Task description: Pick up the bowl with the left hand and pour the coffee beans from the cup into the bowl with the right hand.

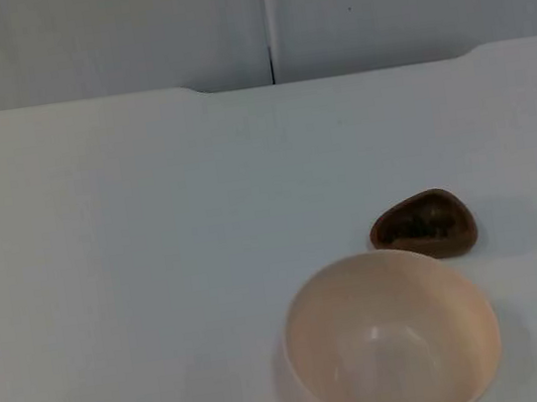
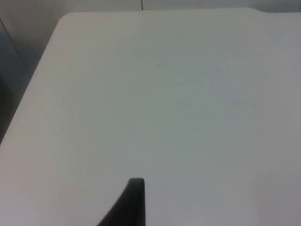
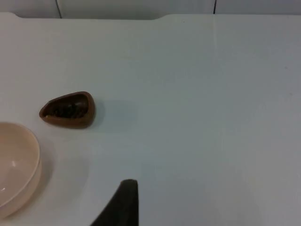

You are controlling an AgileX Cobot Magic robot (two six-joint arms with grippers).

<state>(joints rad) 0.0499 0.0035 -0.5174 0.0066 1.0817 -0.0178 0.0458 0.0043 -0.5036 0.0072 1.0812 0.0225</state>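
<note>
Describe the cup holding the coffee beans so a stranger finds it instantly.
Start at the white table and find the large cream bowl near its front edge. Just behind it sits the cup: small, dark brown, teardrop-shaped, with coffee beans inside.

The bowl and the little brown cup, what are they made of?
The bowl looks like smooth cream plastic or glazed ceramic; its inside shows a soft sheen. The cup looks like dark brown wood or glazed pottery, slightly glossy, with coffee beans inside. Neither is certain.

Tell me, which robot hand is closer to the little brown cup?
Probably the right. The cup of beans lies ahead of the right gripper, beside the bowl. The left gripper faces bare table.
</note>
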